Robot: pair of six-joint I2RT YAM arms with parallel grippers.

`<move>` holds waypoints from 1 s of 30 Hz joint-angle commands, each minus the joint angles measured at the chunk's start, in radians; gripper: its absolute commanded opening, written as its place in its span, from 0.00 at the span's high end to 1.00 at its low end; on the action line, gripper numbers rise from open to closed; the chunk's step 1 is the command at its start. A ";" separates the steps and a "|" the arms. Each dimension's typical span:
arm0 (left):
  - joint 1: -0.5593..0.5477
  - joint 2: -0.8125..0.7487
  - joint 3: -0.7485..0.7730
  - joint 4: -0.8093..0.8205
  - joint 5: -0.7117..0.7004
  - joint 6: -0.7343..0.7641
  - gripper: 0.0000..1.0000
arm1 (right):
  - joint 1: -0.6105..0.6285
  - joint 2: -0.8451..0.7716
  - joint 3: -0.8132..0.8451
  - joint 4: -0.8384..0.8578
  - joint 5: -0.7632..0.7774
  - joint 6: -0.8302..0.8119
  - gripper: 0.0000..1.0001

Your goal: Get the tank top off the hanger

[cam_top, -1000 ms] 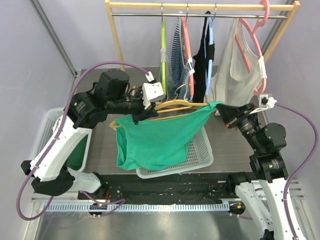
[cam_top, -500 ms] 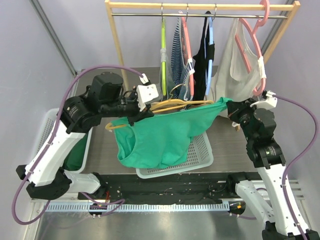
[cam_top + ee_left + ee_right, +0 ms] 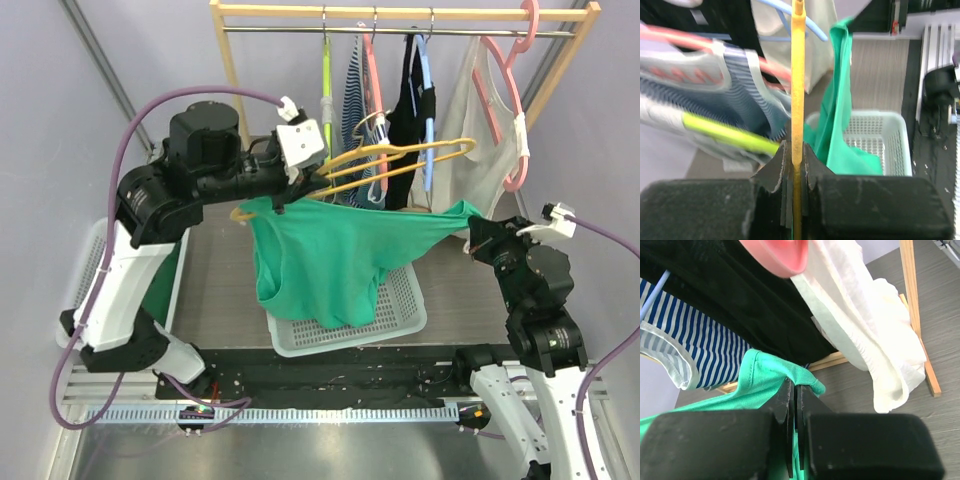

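Left gripper (image 3: 298, 182) was clamped on the yellow hanger (image 3: 400, 160). In the left wrist view the fingers (image 3: 780, 162) were nearly together, with the hanger bar (image 3: 798, 75) running straight up out of the gap. Hanger was held high and tilted, right end up near the rack (image 3: 400, 12), and that arm was bare.

Right gripper (image 3: 478, 228) was pinched shut on one corner of the green tank top (image 3: 330, 260). The right wrist view showed the fingers (image 3: 782, 395) together on a folded green edge (image 3: 770, 370), right under the black, striped and white garments on the rack.

Tank top was stretched between the two grippers. Its left end was draped over the hanger's low left end just below the left gripper, and its right end was in the right gripper. The top edge ran taut between them. The body hung down over the white basket (image 3: 410, 320), hem just above or touching it, can't tell. In the left wrist view the cloth (image 3: 837, 125) hung just right of the bar, basket (image 3: 880, 130) behind it.
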 commanded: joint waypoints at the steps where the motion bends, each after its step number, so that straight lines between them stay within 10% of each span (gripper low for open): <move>1: -0.039 0.088 0.198 0.013 0.013 0.040 1.00 | -0.005 0.029 0.094 0.013 0.051 -0.035 0.99; 11: -0.083 0.053 0.082 -0.093 0.041 0.007 1.00 | -0.005 0.037 0.171 0.004 -0.052 -0.080 0.99; 18: -0.083 0.014 0.015 -0.083 0.043 -0.012 1.00 | -0.007 -0.039 -0.106 0.100 -0.400 -0.064 0.99; 21: -0.084 0.024 0.014 -0.046 0.041 -0.024 1.00 | -0.005 -0.057 -0.150 0.128 -0.472 -0.103 0.86; 25: -0.084 0.053 0.040 -0.017 0.047 -0.042 1.00 | -0.007 0.018 -0.059 0.051 -0.519 -0.193 0.41; 30: -0.084 0.056 0.013 -0.024 0.040 -0.044 1.00 | 0.004 0.051 0.111 -0.024 -0.557 -0.333 0.19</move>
